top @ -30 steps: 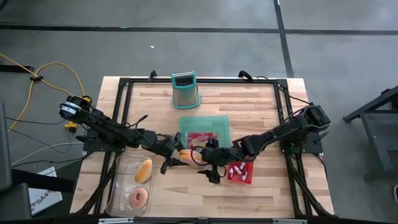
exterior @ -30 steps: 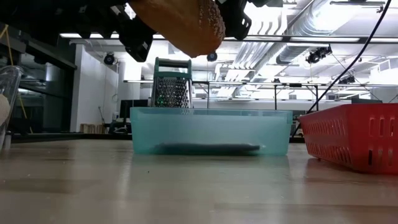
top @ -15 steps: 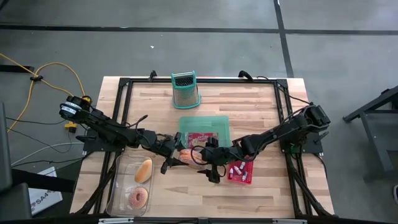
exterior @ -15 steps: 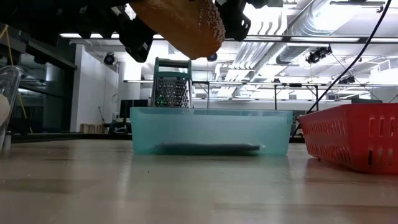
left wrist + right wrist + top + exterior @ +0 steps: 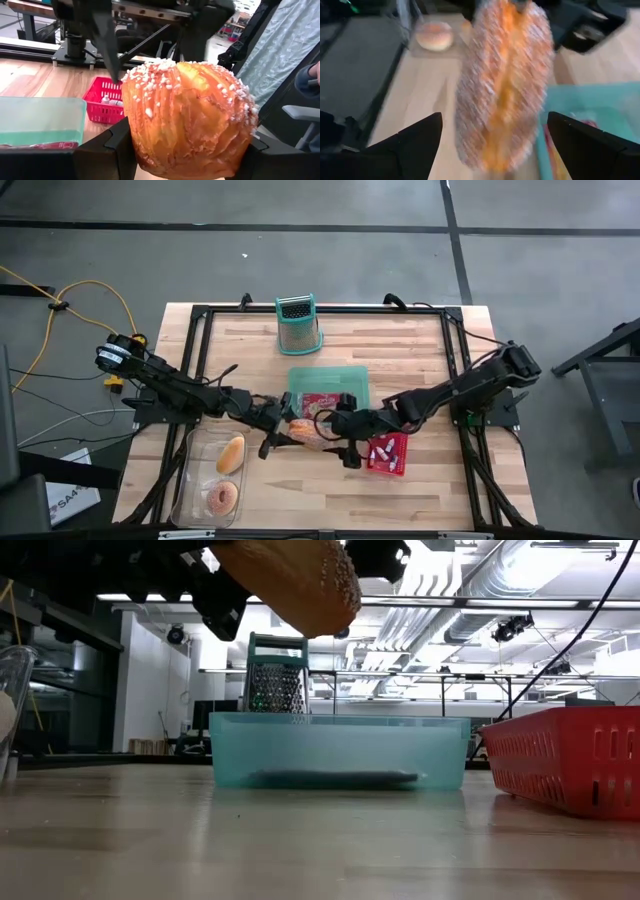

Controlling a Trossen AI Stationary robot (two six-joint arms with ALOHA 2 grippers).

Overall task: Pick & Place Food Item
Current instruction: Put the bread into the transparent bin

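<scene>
A golden pastry [image 5: 190, 105] sprinkled with sugar pearls hangs above the table near its middle, beside the near edge of a teal bin [image 5: 328, 388]. My left gripper [image 5: 285, 435] reaches in level from the table's left and is shut on it. My right gripper [image 5: 337, 438] comes from the right, slanting down, and stands open. In the right wrist view its two fingers [image 5: 415, 142] stand wide on either side of the pastry's [image 5: 505, 85] other end, apart from it. The low view shows the pastry [image 5: 295, 580] well clear of the tabletop. My left gripper pinches the pastry between its two fingers [image 5: 117, 150], one on each long side [image 5: 137, 140] near the end toward the left. The fingers come level from the table's left. The pastry is lifted clear of the table and sticks out beyond the fingers toward the right.
The teal bin holds a red packet [image 5: 322, 402]. A red basket [image 5: 388, 455] with small items sits right of the grippers. A clear tray [image 5: 192, 490] at the near left holds a bun [image 5: 231, 453] and a doughnut [image 5: 222, 498]. A grater [image 5: 298, 325] stands at the far edge.
My right gripper has risen a little beside the pastry and stayed open. The pastry and my left gripper have kept still.
</scene>
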